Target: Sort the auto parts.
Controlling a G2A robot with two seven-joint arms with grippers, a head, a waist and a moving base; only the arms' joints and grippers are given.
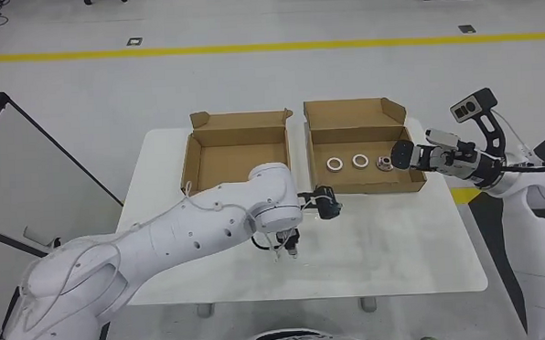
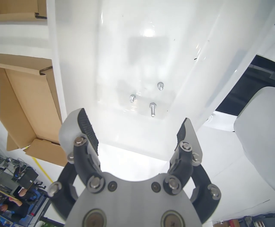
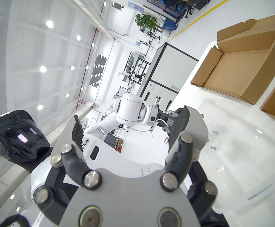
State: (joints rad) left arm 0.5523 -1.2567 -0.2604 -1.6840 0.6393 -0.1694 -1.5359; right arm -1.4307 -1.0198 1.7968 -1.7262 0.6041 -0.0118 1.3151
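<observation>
Glossy white table [image 1: 395,256], yellow floor line [image 1: 267,47] beyond; left gripper [image 2: 137,126] and right gripper [image 3: 131,116] gape wide; bolts [image 2: 152,108] lie in perhaps a clear tray [image 3: 236,163].

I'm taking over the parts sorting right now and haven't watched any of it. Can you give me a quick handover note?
Left claw: open, holding nothing, facing the clear tray where three bolts lie.
Right claw: open, holding nothing, at the box on the robot's right.
Done: three ring-shaped parts lie in a row in that box.
Left: the bolts are not yet sorted. The other box holds no parts and is probably where they go.
</observation>
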